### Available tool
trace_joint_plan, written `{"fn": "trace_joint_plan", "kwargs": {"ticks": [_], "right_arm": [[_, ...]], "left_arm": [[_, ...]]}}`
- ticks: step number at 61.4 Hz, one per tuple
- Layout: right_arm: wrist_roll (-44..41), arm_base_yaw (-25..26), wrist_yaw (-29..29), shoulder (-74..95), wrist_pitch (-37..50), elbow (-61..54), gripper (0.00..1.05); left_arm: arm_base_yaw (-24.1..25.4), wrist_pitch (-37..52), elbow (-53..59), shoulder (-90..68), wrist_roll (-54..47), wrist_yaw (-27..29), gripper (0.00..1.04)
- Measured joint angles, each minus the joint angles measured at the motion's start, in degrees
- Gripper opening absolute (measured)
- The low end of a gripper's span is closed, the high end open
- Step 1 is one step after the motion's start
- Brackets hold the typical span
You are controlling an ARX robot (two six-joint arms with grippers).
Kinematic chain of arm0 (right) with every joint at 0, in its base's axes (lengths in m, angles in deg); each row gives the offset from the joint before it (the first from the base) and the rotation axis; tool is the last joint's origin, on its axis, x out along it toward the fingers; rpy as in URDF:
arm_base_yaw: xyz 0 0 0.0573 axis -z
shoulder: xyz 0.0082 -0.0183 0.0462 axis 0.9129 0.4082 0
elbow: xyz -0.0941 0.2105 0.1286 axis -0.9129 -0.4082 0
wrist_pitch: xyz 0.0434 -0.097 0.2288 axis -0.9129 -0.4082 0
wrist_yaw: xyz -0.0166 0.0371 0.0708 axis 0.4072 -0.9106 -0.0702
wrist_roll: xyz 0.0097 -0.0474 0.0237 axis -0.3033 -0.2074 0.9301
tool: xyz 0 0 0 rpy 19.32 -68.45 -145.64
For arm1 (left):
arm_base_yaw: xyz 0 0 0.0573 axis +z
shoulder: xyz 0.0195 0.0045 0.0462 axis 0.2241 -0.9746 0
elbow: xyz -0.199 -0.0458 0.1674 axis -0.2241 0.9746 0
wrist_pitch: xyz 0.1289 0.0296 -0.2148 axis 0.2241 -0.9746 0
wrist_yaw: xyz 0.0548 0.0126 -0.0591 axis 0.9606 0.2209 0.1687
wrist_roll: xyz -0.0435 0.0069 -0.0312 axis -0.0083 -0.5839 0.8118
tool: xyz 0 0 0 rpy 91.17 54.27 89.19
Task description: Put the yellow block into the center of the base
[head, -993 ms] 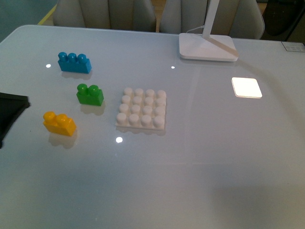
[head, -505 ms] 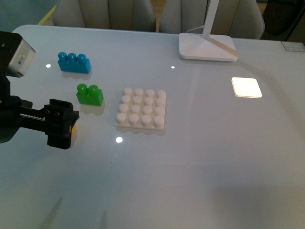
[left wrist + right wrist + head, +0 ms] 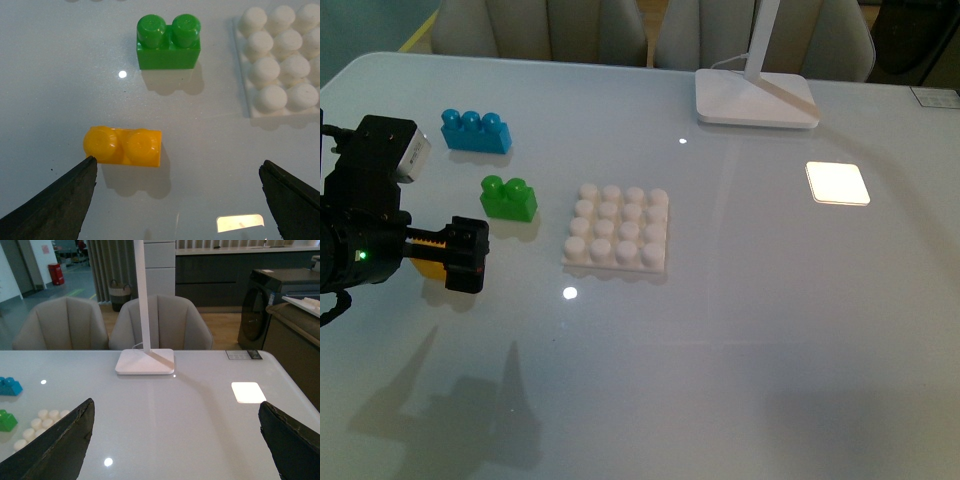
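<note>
The left claw [image 3: 177, 162] hovered spread wide, both dark fingers [image 3: 60, 200] clear of everything. The block [image 3: 124, 146] lay on the table inside that gap but off-centre, one end just beside one fingertip and well apart from the other. Beyond the claw's tips stood the green brick [image 3: 168, 42], with the base [image 3: 280, 65] to the far finger's side.

The block looked light, stiff and slick, and on the glossy table it would likely skid if one finger met it first. Its flat faces below the studs seemed the place to pinch.

Only the wrist view showed this offset. The front view hid most of the block [image 3: 425, 267] behind the claw, yet showed the blue brick [image 3: 476, 131]. The right claw [image 3: 176, 405] was spread too, far off.
</note>
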Motion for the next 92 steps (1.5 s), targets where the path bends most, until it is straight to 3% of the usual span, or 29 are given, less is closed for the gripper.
{"fn": "trace_joint_plan", "kwargs": {"ticks": [92], "right_arm": [[0.00, 0.00, 0.00, 0.00, 0.00, 0.00, 0.96]], "left_arm": [[5.25, -0.79, -8.17, -9.68, -3.52, -1.60, 0.97]]}}
